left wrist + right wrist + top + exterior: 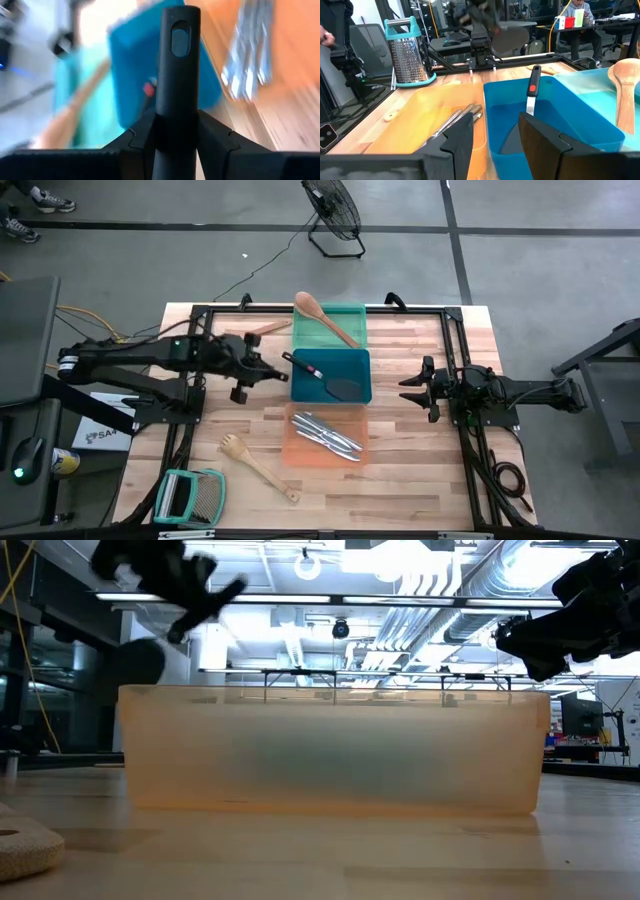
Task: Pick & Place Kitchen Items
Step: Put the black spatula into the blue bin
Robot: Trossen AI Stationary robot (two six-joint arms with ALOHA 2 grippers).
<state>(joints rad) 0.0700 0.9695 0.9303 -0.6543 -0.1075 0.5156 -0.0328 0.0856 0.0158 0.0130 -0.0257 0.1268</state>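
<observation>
I'm judging the sorting as well past halfway. The pale wooden spoon is lying across the green rectangular plastic tray, a black spatula with a red mark on its handle is resting in the blue rectangular plastic tray, and the silver metal knives are sitting in the orange rectangular plastic tray.

I'm holding the left gripper above the table just beside the blue tray, with its fingers clamped on the thick handle of a second black utensil, probably another spatula; I'm reading the dark round shape hanging under the arm in the low view as its blade. My guess is that it is heading for the blue tray.

I'm parking the right gripper on the far side of the trays, its fingers part open and holding nothing.

The pale wooden fork is lying on the bare wooden table, not yet placed. Near the left arm I'm seeing another small pale wooden piece on the table, too small to identify
</observation>
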